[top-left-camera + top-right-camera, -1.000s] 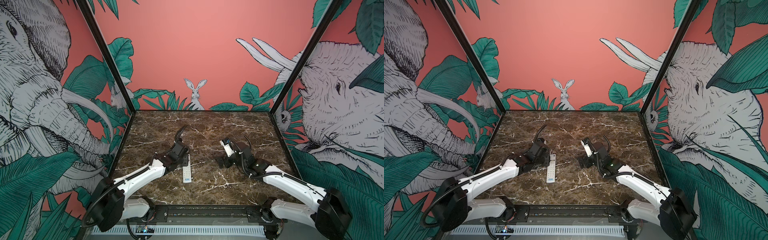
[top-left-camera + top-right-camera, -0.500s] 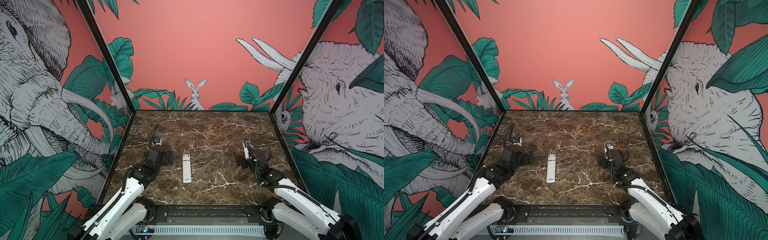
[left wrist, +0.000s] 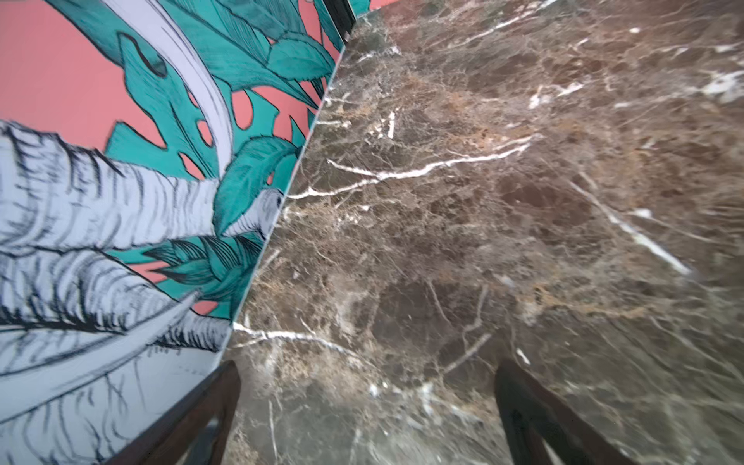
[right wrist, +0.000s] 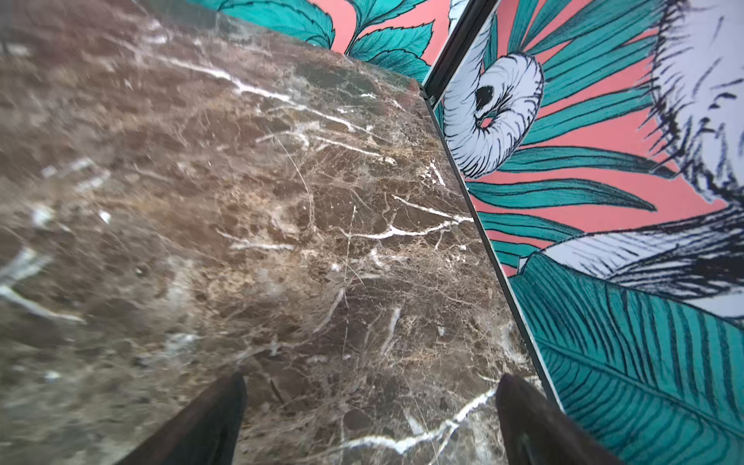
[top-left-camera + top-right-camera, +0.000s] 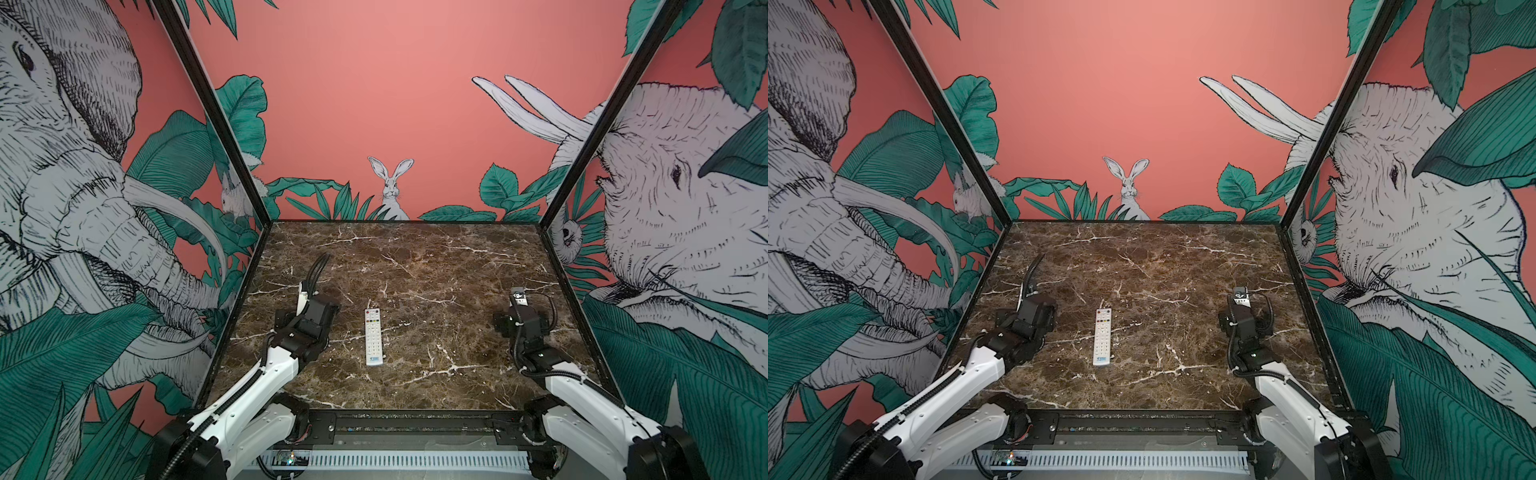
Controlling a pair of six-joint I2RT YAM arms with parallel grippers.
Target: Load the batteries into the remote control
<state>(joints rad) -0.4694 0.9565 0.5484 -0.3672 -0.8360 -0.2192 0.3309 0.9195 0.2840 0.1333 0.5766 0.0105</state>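
Both sets of jaws stand wide open, holding nothing: the left gripper point(image 3: 364, 386) and the right gripper point(image 4: 372, 386) hover over the marble table point(image 5: 436, 266) near opposite side walls. Between them, well apart from either, the white remote control point(image 5: 373, 337) lies buttons-up.

No legible text; remote control point(image 5: 373, 336) logo point(image 5: 374, 358) unreadable.

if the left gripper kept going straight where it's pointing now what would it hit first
Probably the bare marble tabletop: the left gripper angles down at it near the side wall, fingers open, nothing between. The remote control lies off that line.
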